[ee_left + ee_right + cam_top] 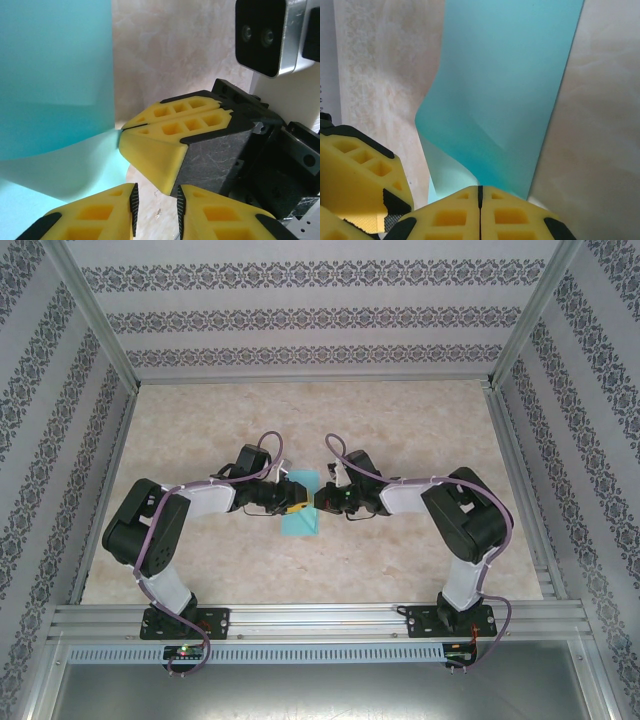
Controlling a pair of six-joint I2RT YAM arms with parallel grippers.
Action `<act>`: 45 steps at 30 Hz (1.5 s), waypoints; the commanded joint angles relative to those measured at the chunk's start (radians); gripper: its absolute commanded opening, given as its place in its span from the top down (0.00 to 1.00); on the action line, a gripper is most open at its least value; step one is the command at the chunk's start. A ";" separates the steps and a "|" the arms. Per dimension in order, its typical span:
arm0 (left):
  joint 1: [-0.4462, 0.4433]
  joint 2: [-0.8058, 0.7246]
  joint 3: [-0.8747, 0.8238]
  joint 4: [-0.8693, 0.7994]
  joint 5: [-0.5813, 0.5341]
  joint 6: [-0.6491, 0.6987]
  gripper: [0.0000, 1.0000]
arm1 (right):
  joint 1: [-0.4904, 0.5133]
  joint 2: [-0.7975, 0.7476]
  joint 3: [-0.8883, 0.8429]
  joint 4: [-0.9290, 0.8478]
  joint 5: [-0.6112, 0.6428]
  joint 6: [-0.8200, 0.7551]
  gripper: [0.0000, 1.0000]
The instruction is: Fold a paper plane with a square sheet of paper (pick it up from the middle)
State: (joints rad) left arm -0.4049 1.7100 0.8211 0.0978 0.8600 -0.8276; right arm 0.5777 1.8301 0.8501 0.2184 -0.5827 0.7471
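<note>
Right end effector: closed, its two yellow fingers pressed flat together on an edge of the square sheet of paper, which ran out from between the tips
Left end effector: slightly open, with a narrow gap between its yellow fingers that showed bare desk; nothing sat between the jaws, and the sheet lay just beside one finger
Sheet position: mid-desk, between the two end effectors, which met almost tip to tip; it rose in a curl at the pinch, and the rest lay on the marbled desk
Sheet shape: looked longer than wide in the right wrist view; whether it was already folded once could not be told
Weight: judged very light, likely to shift at a nudge
Stiffness: thin and limp; it bowed under a single pinch and would probably sag unless held at two points
Surface: smooth and matt, judged likely to slide on the desk rather than stay put while being creased
Fragility: judged easy to crumple or tear if the two arms pulled apart
Where to hold: an edge or a lifted fold, gripped lightly near the middle of that edge
Writing: none readable; the teal sheet was plain, the fingers unmarked, and the enclosure walls carried only a striped floral pattern
</note>
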 commanded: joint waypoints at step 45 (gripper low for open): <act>-0.034 0.099 0.054 -0.031 -0.005 0.019 0.75 | -0.027 0.079 0.107 -0.103 -0.028 -0.122 0.96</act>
State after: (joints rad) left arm -0.4248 1.8057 0.8516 0.0944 0.8597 -0.8272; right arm 0.5583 1.8881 0.9234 0.1154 -0.5930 0.6502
